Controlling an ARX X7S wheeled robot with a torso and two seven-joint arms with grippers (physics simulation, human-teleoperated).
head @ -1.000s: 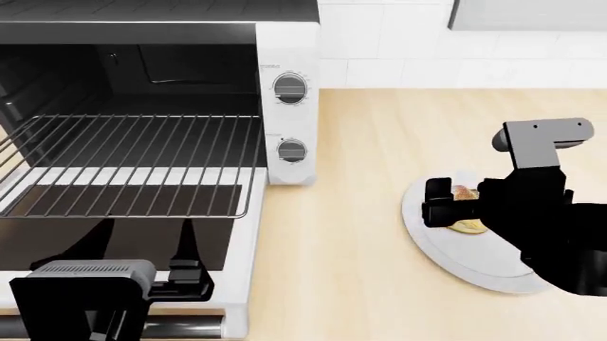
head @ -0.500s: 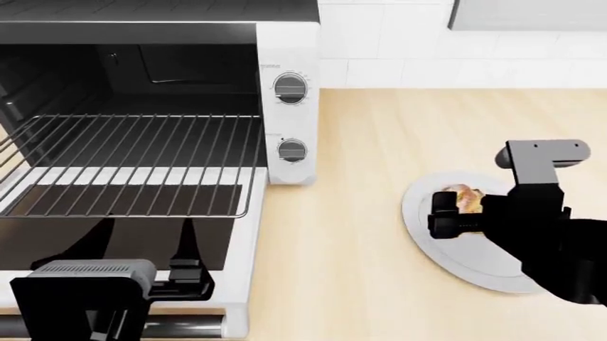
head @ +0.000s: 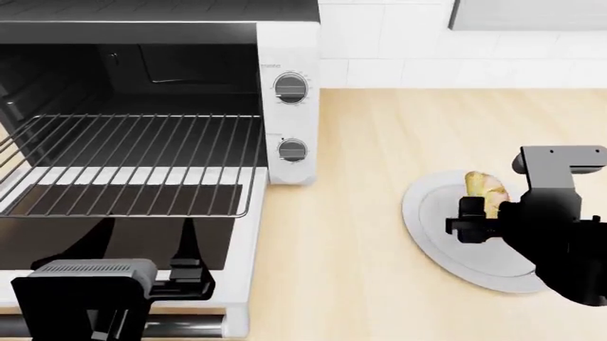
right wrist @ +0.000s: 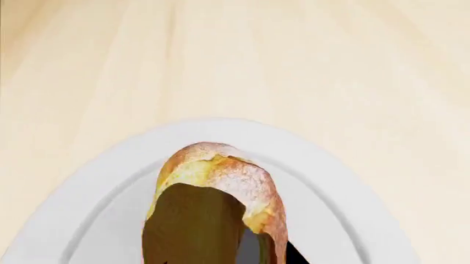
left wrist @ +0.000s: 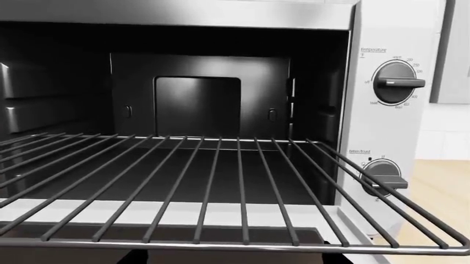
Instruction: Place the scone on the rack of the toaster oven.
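The scone [head: 485, 189] is held on edge in my right gripper [head: 471, 217], which is shut on it a little above the white plate [head: 436, 238]. In the right wrist view the scone [right wrist: 224, 179] fills the space between the jaws, with the plate [right wrist: 96, 187] below it. The white toaster oven [head: 289, 57] stands at the left with its door [head: 114, 245] folded down and its wire rack [head: 133, 163] pulled partly out. My left gripper [head: 190, 277] is open over the door's front edge, just in front of the rack [left wrist: 220, 187].
Two round dials [head: 290, 87] are on the oven's right panel, also in the left wrist view [left wrist: 393, 82]. The light wooden counter [head: 379, 142] runs between oven and plate. A white tiled wall [head: 379, 42] is behind.
My right gripper has moved to the right and slightly down, turning the scone on edge. The left arm has not moved.
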